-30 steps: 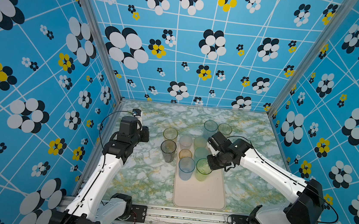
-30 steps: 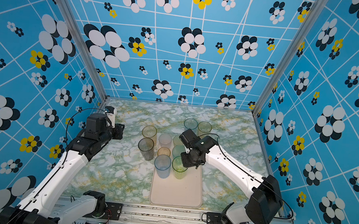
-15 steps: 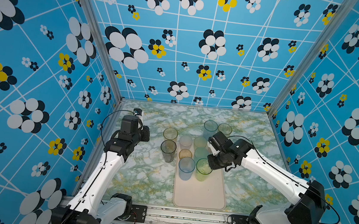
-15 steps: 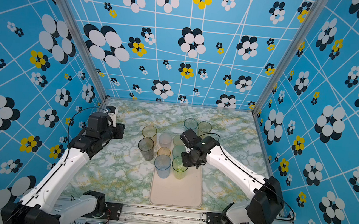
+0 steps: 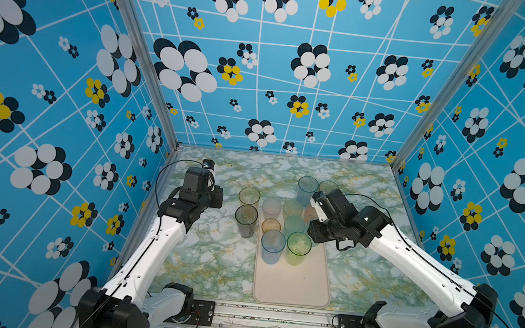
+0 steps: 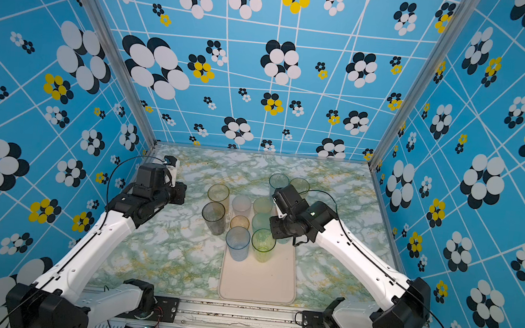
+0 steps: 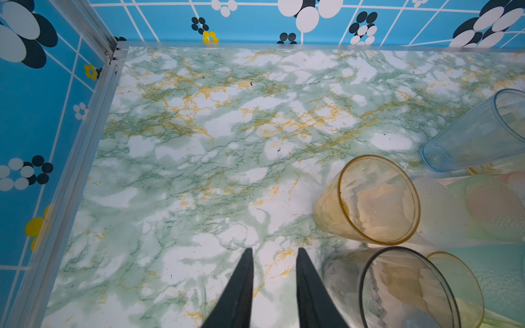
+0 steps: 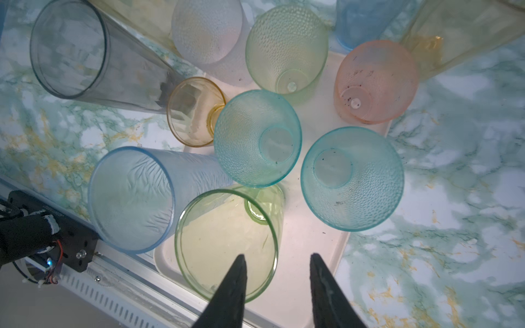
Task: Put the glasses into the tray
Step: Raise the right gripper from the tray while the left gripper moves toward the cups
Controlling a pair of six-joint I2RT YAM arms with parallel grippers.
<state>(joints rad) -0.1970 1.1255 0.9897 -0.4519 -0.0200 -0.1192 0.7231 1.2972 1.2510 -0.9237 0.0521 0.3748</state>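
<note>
**Placing stage, between two glasses.** The tray (image 5: 292, 282) lies on the counter (image 5: 212, 258) at front centre. About eight glasses crowd its far half, the tall green glass (image 5: 298, 247) and tall blue glass (image 5: 271, 247) nearest.

- **Right jaws:** over the tray beside the green glass, moderately parted, holding nothing.
- **Left jaws:** above bare counter next to the smoky grey glass (image 7: 397, 284), narrowly parted, empty.
- **Off the tray:** four tall glasses, namely the grey one and an amber glass (image 5: 249, 197) at the tray's left, and two beyond its far end.
- **Next move, probably:** close on one of these and lift it clear of its close neighbours.
</note>
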